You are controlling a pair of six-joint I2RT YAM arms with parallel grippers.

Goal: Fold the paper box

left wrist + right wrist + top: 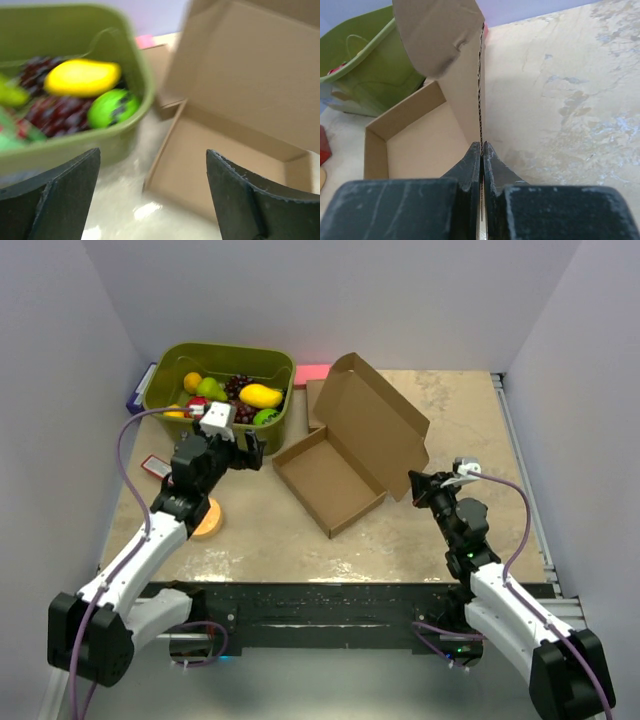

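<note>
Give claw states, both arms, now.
Left claw: open, holding nothing.
Right claw: shut on the paper box, pinching its raised lid's edge.

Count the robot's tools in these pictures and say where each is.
2. The left tool is open, near the green bin's front corner, facing the paper box. The right tool is shut on the edge of the box's raised lid. Neither is hidden.

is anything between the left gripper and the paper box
Nothing visible does: the open left gripper faces the brown cardboard mailer box directly; the green plastic fruit bin sits off to one side.
</note>
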